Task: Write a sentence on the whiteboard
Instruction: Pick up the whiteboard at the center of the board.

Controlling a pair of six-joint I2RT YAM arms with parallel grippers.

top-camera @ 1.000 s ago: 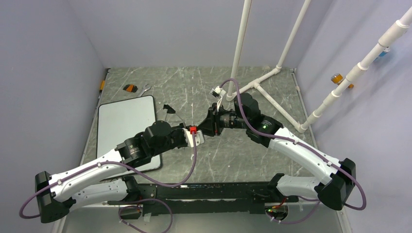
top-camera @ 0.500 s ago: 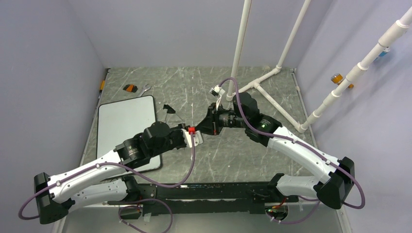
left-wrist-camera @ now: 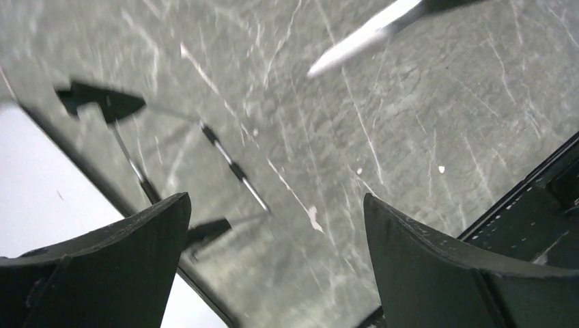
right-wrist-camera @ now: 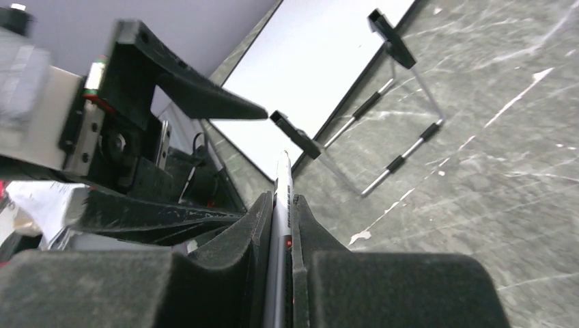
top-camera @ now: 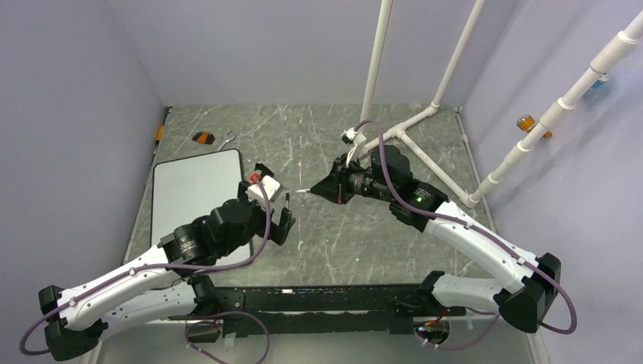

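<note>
Whiteboard (top-camera: 193, 193) is showing no sentence yet (all writing remaining); right jaws are clamping marker (right-wrist-camera: 281, 184), left jaws are hanging apart.

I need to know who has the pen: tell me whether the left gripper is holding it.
No: the left gripper stands wide open with nothing between its fingers; the pen is clamped in the right gripper.

Left tool (left-wrist-camera: 274, 205) spread wide, right tool (right-wrist-camera: 281, 201) clamped on a pen (right-wrist-camera: 282, 171), both arms stretched inward
</note>
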